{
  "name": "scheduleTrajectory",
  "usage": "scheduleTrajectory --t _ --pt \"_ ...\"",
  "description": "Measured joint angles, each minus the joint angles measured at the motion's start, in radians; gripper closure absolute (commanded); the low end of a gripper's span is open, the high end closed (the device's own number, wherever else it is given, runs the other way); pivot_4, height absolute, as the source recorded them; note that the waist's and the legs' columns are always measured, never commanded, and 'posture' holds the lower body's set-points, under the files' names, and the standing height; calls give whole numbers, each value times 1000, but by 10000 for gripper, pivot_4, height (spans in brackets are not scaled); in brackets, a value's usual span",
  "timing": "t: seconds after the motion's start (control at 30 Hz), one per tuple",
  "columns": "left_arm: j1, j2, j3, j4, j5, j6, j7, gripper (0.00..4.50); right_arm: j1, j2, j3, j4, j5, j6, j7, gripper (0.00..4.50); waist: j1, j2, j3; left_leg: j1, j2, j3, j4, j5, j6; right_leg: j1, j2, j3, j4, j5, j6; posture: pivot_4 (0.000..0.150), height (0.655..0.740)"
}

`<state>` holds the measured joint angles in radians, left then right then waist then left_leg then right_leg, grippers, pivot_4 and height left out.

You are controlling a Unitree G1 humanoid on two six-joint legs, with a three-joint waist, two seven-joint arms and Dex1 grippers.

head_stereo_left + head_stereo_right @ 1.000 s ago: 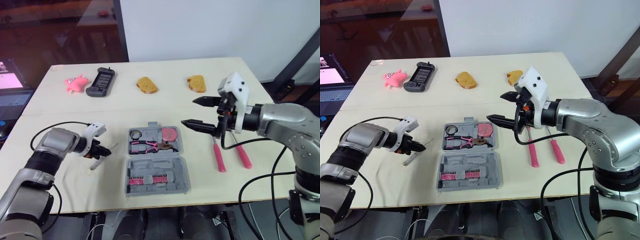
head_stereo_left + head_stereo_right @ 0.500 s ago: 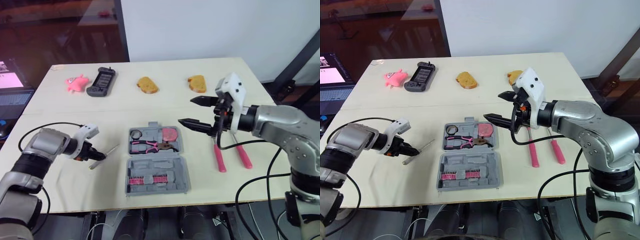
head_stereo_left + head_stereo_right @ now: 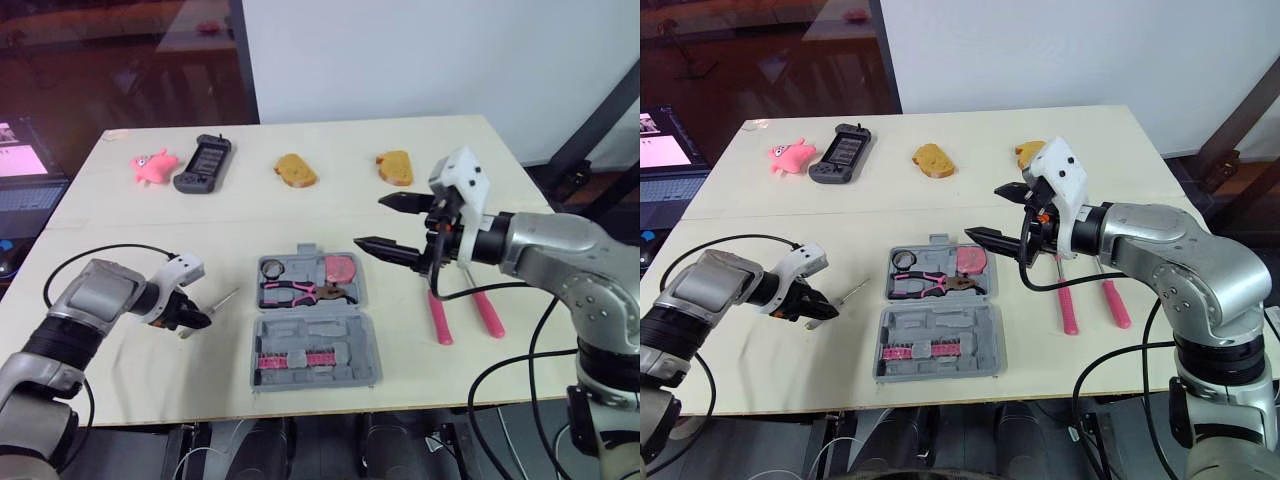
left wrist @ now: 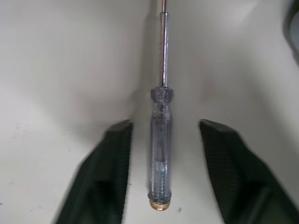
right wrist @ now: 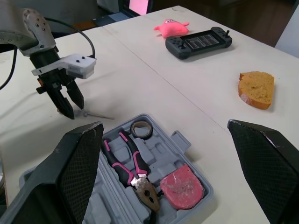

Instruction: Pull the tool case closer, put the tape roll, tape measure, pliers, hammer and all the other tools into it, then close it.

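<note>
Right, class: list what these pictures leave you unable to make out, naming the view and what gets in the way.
1. Head views: the pink-handled tool has its head hidden under the right gripper and wrist.
2. Left wrist view: the screwdriver loses its tip at the picture's edge.
3. Right wrist view: the tool case is half cut off by the edge.
4. Head views: the pink pieces in the case are too small to name.

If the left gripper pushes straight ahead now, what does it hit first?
The tabletop, on either side of the clear-handled screwdriver lying lengthwise between the left gripper's open fingers.
</note>
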<state>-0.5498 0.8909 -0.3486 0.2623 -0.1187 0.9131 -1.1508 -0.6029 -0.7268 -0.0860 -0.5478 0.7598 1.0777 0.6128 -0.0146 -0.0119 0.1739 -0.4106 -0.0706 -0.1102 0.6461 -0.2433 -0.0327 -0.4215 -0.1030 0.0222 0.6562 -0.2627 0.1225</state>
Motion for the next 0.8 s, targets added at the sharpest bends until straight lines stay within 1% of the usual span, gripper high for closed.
scheduleTrajectory --t 0.03,0.07,0.47,0.5,0.53,0.57,0.63,0.67,0.8 --pt "1 0 -2 -3 3 1 2 42187 0 0 0 0 0 0 0 0 0 0 0 0 0 0 0 0 0 0 0 0 0 0 0 1500 7400" --pt "5 0 -3 -10 4 3 3 44522 0 0 0 0 0 0 0 0 0 0 0 0 0 0 0 0 0 0 0 0 0 0 0 1500 7400" --pt "19 -5 11 -40 1 39 23 44522 0 -3 5 1 0 0 1 0 0 0 0 0 0 0 0 0 0 0 0 0 0 0 0 1500 7400" --pt "21 -2 11 -41 1 38 22 40059 0 -3 5 1 0 0 1 0 0 0 0 0 0 0 0 0 0 0 0 0 0 0 0 1500 7400" --pt "22 -2 11 -41 1 40 23 34358 0 -3 6 1 0 0 1 0 0 0 0 0 0 0 0 0 0 0 0 0 0 0 0 1500 7400" --pt "22 -2 12 -44 -1 41 20 31292 0 -3 6 1 0 0 1 0 0 0 0 0 0 0 0 0 0 0 0 0 0 0 0 1500 7400" --pt "22 -5 12 -61 -10 59 12 20881 0 -3 9 1 0 0 0 0 0 0 0 0 0 0 0 0 0 0 0 0 0 0 0 1500 7400" --pt "22 -7 12 -68 -14 64 11 17078 0 -3 11 1 0 0 0 0 1 1 0 1 0 0 0 0 0 1 0 0 0 0 0 1500 7400" --pt "16 -11 13 -71 -21 82 24 17078 0 -2 25 1 0 0 0 0 2 1 0 2 0 -1 1 0 0 3 0 -1 0 0 0 1500 7400"
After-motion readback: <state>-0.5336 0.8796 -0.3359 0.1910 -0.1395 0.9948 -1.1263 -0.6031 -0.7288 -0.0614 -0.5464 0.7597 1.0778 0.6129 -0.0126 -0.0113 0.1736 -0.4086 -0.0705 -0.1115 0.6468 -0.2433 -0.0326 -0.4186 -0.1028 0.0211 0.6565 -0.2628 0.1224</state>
